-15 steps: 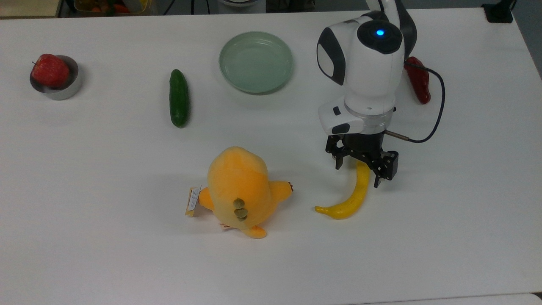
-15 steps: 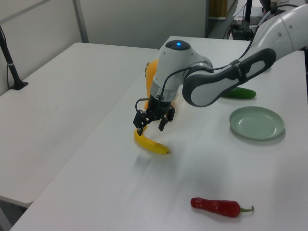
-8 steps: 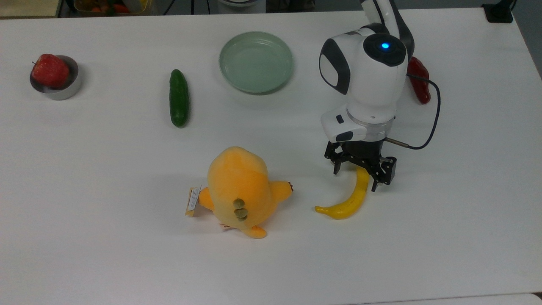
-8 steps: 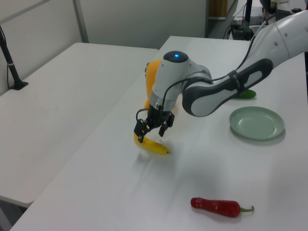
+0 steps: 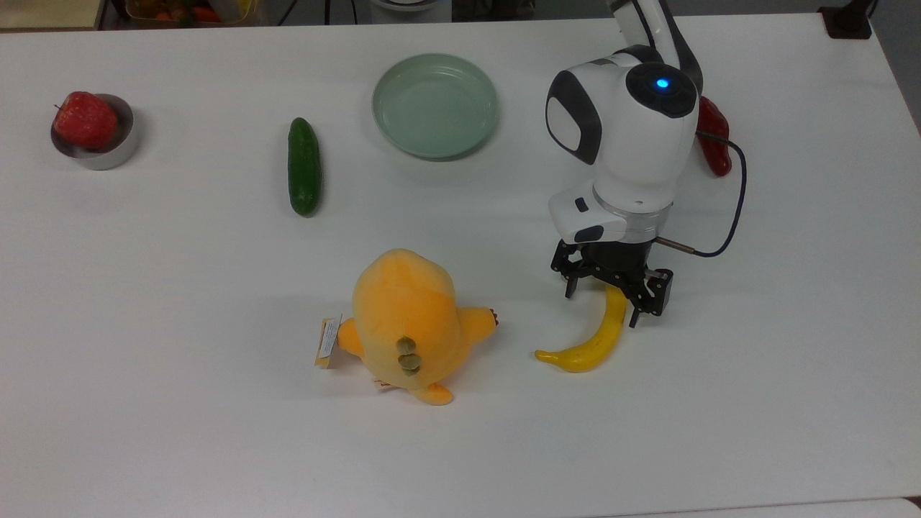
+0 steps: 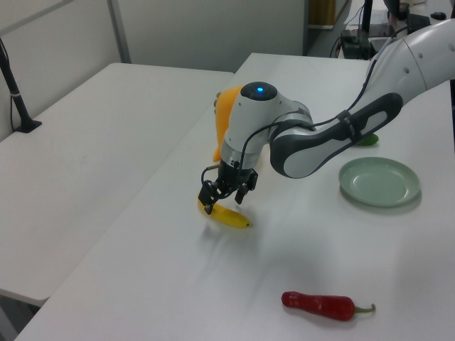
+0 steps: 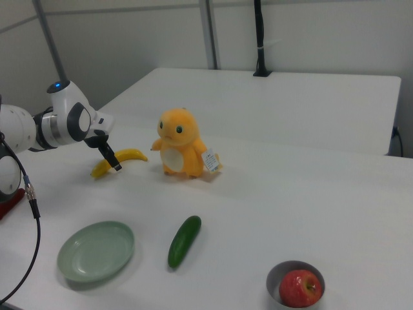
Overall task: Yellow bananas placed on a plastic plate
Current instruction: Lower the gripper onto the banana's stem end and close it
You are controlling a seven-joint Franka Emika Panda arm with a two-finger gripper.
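1. Banana (image 5: 596, 342) lies flat toward the table's (image 5: 144, 446) near edge in the top view, beside the plush toy (image 5: 406, 320).
2. Gripper (image 5: 610, 296) straddles its upper end, fingers apart, not clamped.
3. Judged light, stiff, smooth-skinned, so likely slippery; grip across the thicker mid-body.
4. Plate (image 5: 434, 105) is empty near the far edge, well apart.

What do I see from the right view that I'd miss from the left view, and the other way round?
The right view gives you the red apple sitting in its metal tin, and the plush toy from the front. The left view gives you the whole red pepper, stem included, lying near the table edge. Both share the yellow banana on the table, the empty green plate, and the open pincer lowered at the banana.
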